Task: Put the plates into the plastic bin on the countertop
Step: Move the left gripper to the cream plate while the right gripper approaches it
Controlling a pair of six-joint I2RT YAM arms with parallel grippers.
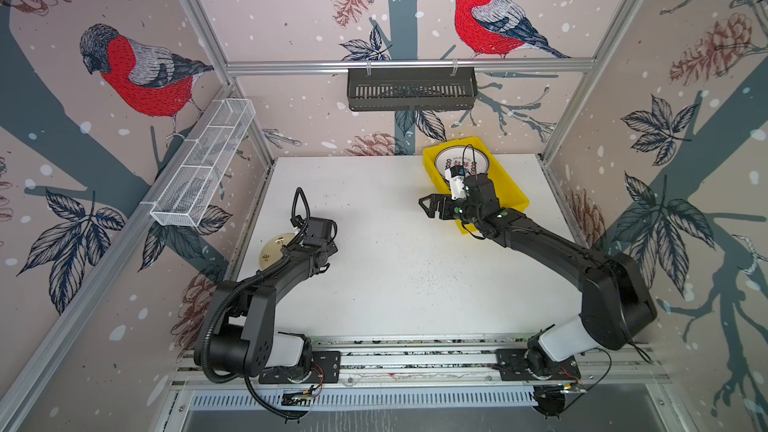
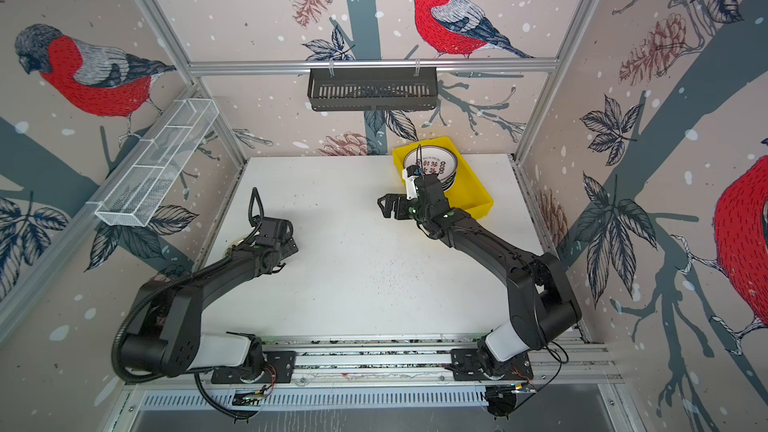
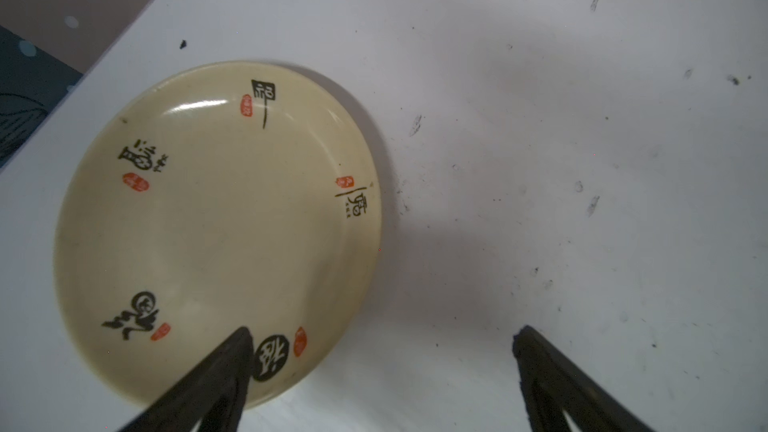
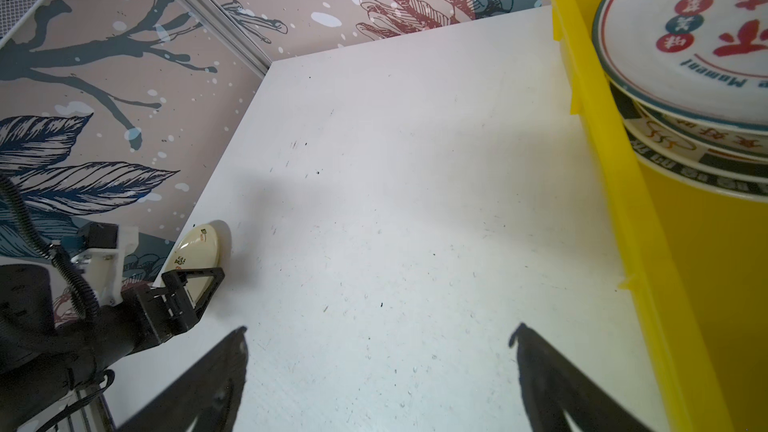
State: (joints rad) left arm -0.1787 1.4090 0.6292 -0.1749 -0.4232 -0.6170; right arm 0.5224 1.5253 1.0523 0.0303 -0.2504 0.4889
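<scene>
Both jaws wide, empty, above speckled white countertop [image 1: 395, 284]; bird-print walls [image 1: 291, 14] enclose it.

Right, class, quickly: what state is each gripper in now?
Left gripper: open, holding nothing, by the round cream lettered plate.
Right gripper: open, holding nothing, beside the bright yellow plastic bin.

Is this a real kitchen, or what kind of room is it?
Probably a robot test booth, not a real kitchen: two arms bolted to a rail, bird wallpaper on metal-framed walls, plates stacked in a yellow bin.
</scene>
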